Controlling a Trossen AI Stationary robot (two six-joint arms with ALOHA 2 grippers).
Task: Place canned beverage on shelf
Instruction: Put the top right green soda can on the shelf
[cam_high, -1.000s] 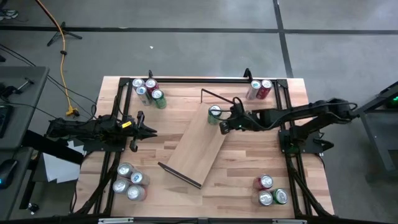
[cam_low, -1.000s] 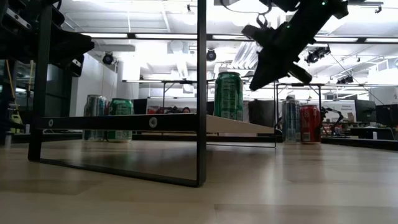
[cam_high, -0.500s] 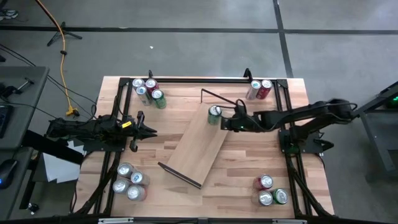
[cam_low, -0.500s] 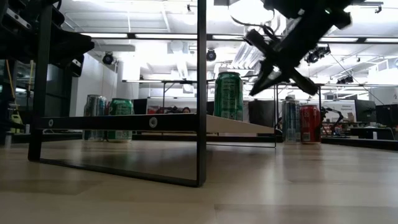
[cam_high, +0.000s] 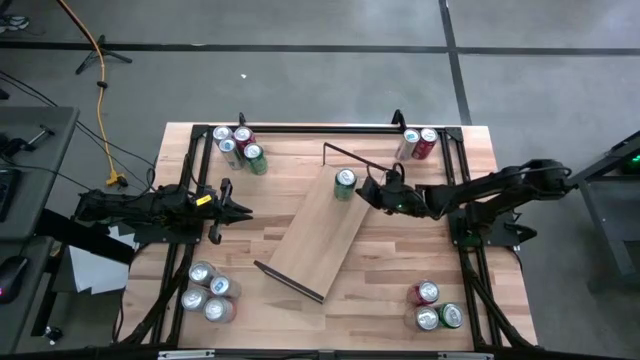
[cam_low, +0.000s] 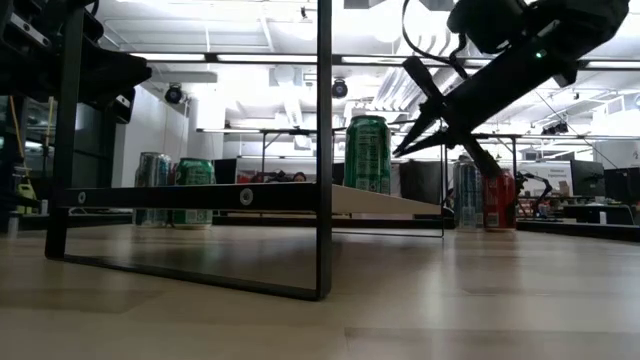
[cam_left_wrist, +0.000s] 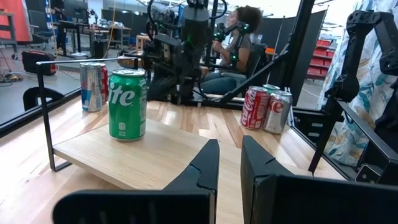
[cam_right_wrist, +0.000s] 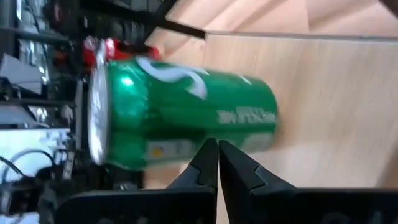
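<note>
- 1 green can (cam_high: 345, 181) stands upright on the shelf (cam_high: 318, 225), near the shelf's far short end, close by the dark rail (cam_high: 352, 156) there.
- I see the shelf lying at a slant across the middle of the table (cam_high: 390, 290), its other railed end pointing toward the near edge.
- My right gripper (cam_high: 366, 189) hangs just beside the green can, on its right, above the shelf's far right corner; its fingers are pressed together and hold nothing.
- From the right wrist camera the can (cam_right_wrist: 180, 124) fills the view just beyond the closed fingertips (cam_right_wrist: 208, 158); I cannot tell whether they touch it.
- In the low view the right gripper (cam_low: 408, 142) is raised off the board, level with the can's upper half (cam_low: 367, 152).
- My left gripper (cam_high: 243, 211) waits over the table's left side, well apart from the shelf, pinched closed and empty.
- 4 cans (cam_high: 238, 147) cluster at the table's far left corner, and 2 cans (cam_high: 417, 144) stand at the far right corner.
- 4 more cans (cam_high: 210, 292) sit at the near left corner, and 3 cans (cam_high: 435, 307) at the near right corner.
- Beyond the table, the left wrist view shows a seated person (cam_left_wrist: 233, 53).
</note>
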